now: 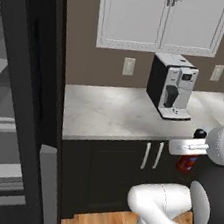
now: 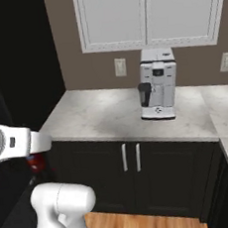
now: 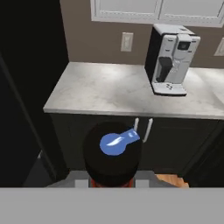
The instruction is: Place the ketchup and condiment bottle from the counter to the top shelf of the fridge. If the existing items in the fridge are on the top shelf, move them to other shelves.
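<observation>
Between tool (image 1: 193, 148) fingers sat red ketchup bottle (image 1: 186, 163), clenched, carry step. Fridge (image 1: 12, 120) lay left of tool; next: swing to top shelf.

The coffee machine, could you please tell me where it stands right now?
The coffee machine stands upright on the grey counter toward its right side, against the brown wall, below the white upper cabinets and right of a wall outlet.
</observation>
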Available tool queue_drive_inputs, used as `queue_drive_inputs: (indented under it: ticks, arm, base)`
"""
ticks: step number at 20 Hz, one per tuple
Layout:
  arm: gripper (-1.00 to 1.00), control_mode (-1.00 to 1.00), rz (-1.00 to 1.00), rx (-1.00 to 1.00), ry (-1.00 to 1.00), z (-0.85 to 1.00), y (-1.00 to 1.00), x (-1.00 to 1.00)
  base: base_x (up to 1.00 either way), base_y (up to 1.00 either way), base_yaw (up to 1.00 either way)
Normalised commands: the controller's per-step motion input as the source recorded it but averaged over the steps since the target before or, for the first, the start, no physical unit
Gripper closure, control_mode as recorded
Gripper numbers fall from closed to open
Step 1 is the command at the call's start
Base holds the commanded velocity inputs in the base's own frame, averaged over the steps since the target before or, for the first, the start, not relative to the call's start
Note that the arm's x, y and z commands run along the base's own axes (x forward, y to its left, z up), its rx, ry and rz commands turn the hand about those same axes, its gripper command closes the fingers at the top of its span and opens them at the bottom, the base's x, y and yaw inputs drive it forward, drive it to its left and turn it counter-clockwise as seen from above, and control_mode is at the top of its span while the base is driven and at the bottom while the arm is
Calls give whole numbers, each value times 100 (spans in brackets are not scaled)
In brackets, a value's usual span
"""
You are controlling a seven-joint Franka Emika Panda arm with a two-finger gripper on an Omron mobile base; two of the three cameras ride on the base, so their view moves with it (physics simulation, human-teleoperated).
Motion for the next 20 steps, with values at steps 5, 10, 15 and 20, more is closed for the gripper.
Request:
queue_drive_inputs:
  ticks: [5,10,15,20]
  arm:
    - [100,100,0,0,0,0,0,0]
    - [100,100,0,0,0,0,0,0]
    - [100,100,0,0,0,0,0,0]
    - [100,100,0,0,0,0,0,0]
  base:
    - [-100,22,15]
    - [-98,94,19]
    - [-56,100,18]
    - [-3,100,11]
